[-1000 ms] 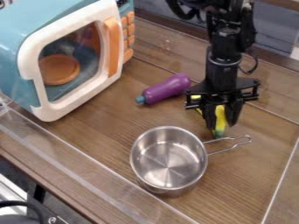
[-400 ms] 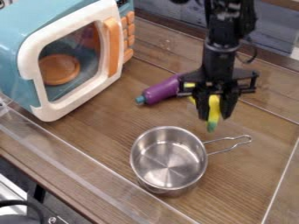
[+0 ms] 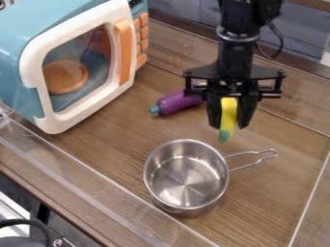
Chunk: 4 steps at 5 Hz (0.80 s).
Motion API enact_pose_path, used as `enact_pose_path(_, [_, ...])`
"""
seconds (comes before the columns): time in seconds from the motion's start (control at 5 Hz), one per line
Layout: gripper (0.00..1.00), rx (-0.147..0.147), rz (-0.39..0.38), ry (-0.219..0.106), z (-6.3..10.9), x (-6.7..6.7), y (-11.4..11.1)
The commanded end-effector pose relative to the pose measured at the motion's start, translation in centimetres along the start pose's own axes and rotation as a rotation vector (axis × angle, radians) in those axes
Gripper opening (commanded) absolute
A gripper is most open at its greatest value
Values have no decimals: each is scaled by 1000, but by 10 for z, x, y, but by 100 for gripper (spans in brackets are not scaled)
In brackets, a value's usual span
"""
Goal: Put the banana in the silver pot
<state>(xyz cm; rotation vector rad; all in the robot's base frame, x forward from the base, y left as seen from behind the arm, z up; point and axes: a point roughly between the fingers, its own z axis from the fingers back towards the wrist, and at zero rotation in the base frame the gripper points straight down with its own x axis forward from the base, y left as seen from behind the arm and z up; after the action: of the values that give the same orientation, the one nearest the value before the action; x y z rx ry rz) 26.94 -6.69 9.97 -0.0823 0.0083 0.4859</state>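
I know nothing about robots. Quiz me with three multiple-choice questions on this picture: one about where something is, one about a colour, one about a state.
1. Where is the banana?
A. Lying in the silver pot
B. Held in the air by the gripper, above the table
C. Inside the toy microwave

2. What colour is the toy eggplant?
A. Purple
B. Red
C. Orange

3. What is in the silver pot?
A. The banana
B. The eggplant
C. Nothing

Answers:
1. B, the gripper has its jaws shut on the banana, which hangs clear of the wood.
2. A, it lies purple on the table behind the gripper.
3. C, its shiny bottom shows bare.
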Motion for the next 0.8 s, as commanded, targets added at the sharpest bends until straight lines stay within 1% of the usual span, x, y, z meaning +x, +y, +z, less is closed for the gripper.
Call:
enact_pose_path(0.0, [0,-21,-31,-33,17,-12,5])
enact_pose_path(0.2, [0,-16,-68,-23,18,-28,14])
enact_pose_path(0.4, [0,-3,-125,-14,19,-41,20])
enact_pose_path(0.6, [0,0,-180,-10,16,-49,24])
